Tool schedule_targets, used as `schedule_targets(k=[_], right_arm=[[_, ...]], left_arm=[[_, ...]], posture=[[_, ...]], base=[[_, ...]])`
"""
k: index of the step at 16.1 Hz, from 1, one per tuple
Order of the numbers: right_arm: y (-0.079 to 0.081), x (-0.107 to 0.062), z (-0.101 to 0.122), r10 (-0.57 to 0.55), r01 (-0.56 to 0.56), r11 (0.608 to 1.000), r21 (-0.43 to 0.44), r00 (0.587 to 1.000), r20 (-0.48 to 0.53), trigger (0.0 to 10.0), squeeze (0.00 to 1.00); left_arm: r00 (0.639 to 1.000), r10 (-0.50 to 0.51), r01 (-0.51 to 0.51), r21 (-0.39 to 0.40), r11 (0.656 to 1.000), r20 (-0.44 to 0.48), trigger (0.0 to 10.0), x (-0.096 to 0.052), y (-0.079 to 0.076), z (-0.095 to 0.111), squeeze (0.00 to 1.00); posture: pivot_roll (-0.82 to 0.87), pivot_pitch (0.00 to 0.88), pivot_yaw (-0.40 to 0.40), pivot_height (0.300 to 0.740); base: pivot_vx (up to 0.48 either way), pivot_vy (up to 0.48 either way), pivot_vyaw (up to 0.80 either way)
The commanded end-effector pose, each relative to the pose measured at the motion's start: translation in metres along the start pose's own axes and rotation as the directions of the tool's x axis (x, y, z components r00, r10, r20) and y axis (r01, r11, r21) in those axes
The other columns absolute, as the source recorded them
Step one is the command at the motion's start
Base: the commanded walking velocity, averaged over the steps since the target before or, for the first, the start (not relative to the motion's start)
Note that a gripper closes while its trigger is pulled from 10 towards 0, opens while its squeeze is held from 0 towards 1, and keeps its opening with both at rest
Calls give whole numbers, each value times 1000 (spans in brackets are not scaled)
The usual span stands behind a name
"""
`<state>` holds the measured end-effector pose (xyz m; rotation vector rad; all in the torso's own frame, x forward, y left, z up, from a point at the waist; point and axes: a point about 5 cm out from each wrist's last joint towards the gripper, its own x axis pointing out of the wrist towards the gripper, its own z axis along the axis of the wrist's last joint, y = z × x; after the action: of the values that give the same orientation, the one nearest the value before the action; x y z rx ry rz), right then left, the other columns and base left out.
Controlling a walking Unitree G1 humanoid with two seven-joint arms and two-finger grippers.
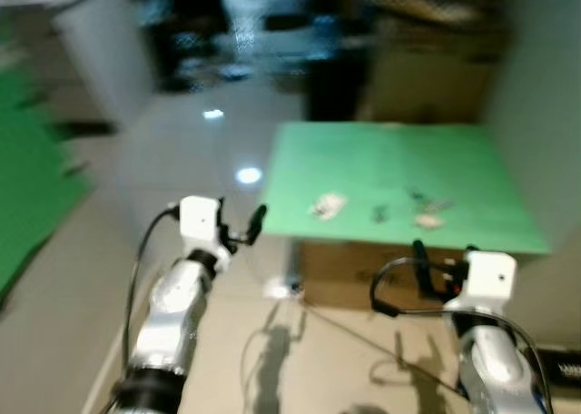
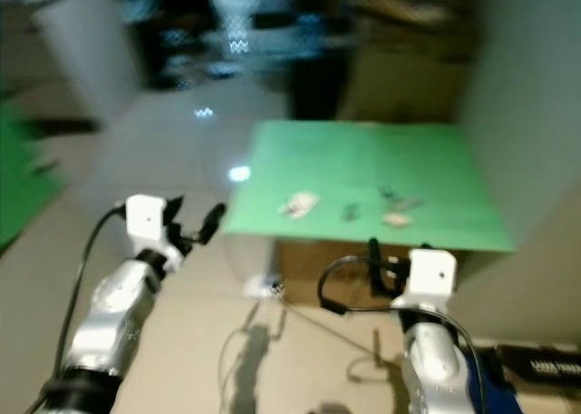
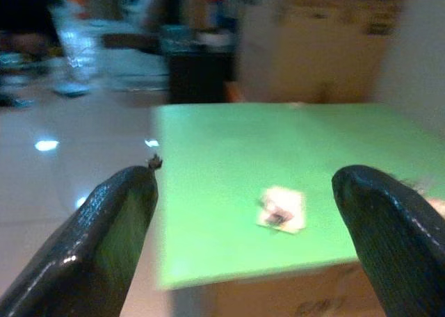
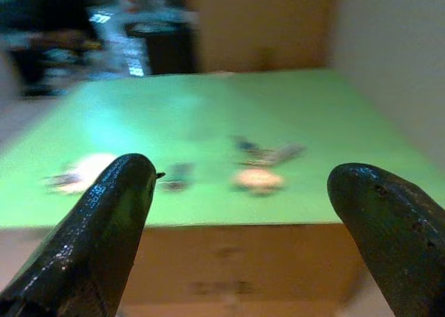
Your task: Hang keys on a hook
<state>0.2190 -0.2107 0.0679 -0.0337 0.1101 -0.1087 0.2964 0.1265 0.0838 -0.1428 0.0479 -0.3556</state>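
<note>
Left eye view, blurred: a low green worktop (image 1: 399, 173) sits on a brown cardboard box (image 1: 354, 273), on a pale tiled floor (image 1: 182, 160). Several small items lie near the worktop's front edge. A pale flat piece (image 1: 328, 205) lies toward its left side; a small dark item (image 1: 380, 214) lies just right of that; further right is a slim greyish cluster, probably the keys (image 1: 427, 199), with a small pale blob (image 1: 428, 221) just in front of it. Blur prevents firmer identification. Both arms are raised short of the worktop's front edge, touching nothing. The left hand (image 1: 250, 225) hovers over the floor off the worktop's front-left corner; in the left wrist view its fingers (image 3: 104, 233) are spread wide with nothing between them. The right hand (image 1: 436, 260) is before the box, higher than the worktop; in the right wrist view its fingers (image 4: 104, 226) are likewise spread wide, facing the keys (image 4: 268, 152) across the worktop edge.
</note>
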Motion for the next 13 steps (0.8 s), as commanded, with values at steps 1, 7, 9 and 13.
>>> schedule_targets(k=[1, 7, 9, 13], right_arm=[[3, 2, 5, 8, -8, 1000, 17, 1000, 17, 10000, 0], [3, 2, 6, 27, -27, 1000, -8, 999, 19, 10000, 0], [3, 3, 6, 34, -34, 999, -7, 999, 20, 10000, 0], [7, 6, 6, 54, -54, 998, -13, 998, 16, 10000, 0]], left_arm=[[1000, -16, 16, 28, 999, 10, 10000, 0, 1, 5, 0], [999, 31, -31, 0, 1000, -10, 10000, 1, 5, 2, 0], [999, 33, -33, -1, 999, -15, 10000, 0, 6, 1, 0], [997, 67, -68, -34, 997, -33, 10000, 9, 4, 0, 0]], posture=[[-198, 0, 81, 732], [-195, 0, 73, 732], [-192, 0, 70, 732], [-189, 0, 47, 732]], base=[[458, 0, -738], [229, 0, -357], [0, 0, 0], [0, 0, 0]])
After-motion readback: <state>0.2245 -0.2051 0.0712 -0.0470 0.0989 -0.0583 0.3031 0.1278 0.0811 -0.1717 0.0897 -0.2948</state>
